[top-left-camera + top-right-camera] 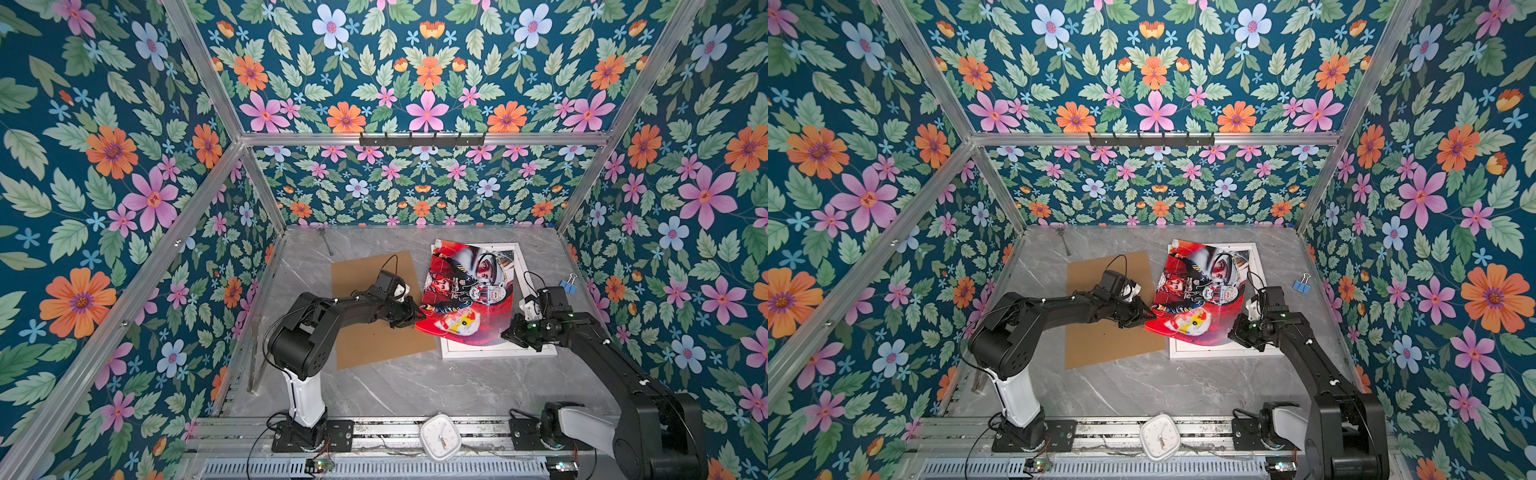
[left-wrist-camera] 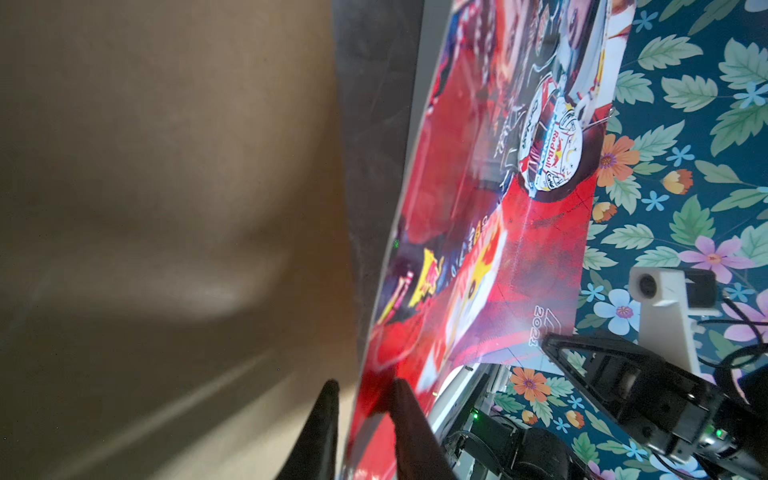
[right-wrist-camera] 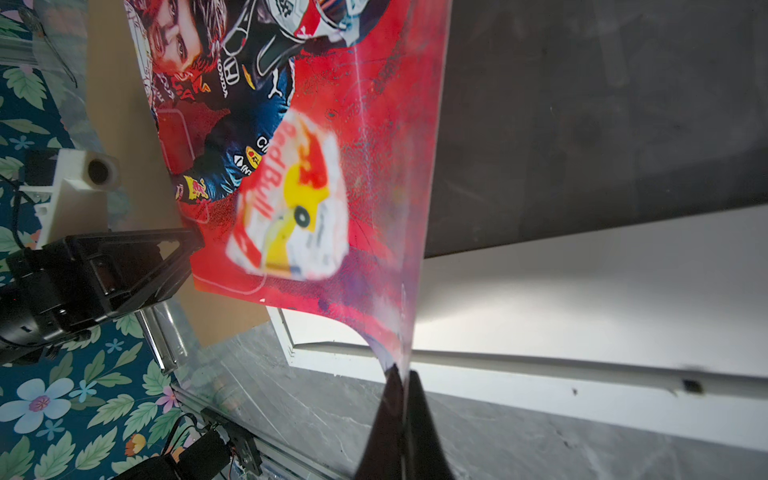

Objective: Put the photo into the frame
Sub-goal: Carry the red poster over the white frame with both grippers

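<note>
The photo (image 1: pixel 465 291) (image 1: pixel 1200 291), a glossy red print of racing drivers, hangs tilted and face up over the white frame (image 1: pixel 498 353) (image 1: pixel 1225 354), which lies flat on the table. My right gripper (image 1: pixel 505 334) (image 3: pixel 402 372) is shut on the photo's near right corner. At the near left corner my left gripper (image 1: pixel 419 318) (image 2: pixel 365 384) straddles the edge. One of its fingers lies against the printed face (image 2: pixel 478 249), and a narrow gap shows on the other side. The print bows between the two corners (image 3: pixel 365 124). The frame's near rail (image 3: pixel 540 365) lies just under it.
A brown backing board (image 1: pixel 365 282) (image 2: pixel 166 166) lies left of the frame, under my left arm. A blue binder clip (image 1: pixel 567 284) sits by the right wall and a spoon (image 1: pixel 326 241) at the back. A white clock (image 1: pixel 439 436) rests on the front rail.
</note>
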### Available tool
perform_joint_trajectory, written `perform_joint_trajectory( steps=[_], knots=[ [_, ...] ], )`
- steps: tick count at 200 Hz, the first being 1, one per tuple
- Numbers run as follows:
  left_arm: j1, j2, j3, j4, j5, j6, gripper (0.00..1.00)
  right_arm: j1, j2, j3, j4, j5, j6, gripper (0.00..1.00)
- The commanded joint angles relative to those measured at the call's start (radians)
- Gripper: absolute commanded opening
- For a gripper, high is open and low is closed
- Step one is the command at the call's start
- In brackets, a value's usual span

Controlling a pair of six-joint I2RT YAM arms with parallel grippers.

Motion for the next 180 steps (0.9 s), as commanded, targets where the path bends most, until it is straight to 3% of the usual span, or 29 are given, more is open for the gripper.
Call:
perform_joint_trajectory(
  steps=[1, 59, 138, 161, 180],
  knots=[
    [-0.001, -0.007, 0.007, 0.015, 0.01, 0.002, 0.18, 0.001, -0.011, 0.004, 0.007, -0.011, -0.003, 0.0],
    [-0.001, -0.028, 0.022, -0.01, 0.013, 0.011, 0.0, 0.0, -0.035, -0.01, 0.011, -0.009, 0.011, 0.02],
    [0.0, -0.127, 0.004, -0.015, -0.022, -0.004, 0.0, 0.001, -0.116, 0.046, -0.078, 0.07, -0.006, 0.52],
    [0.0, -0.182, -0.005, -0.032, -0.04, -0.014, 0.0, 0.014, -0.158, 0.064, -0.063, 0.059, -0.022, 0.6],
    [0.002, -0.228, -0.008, -0.054, -0.057, -0.019, 0.0, 0.085, -0.188, 0.097, -0.056, 0.106, -0.041, 0.63]
  ],
)
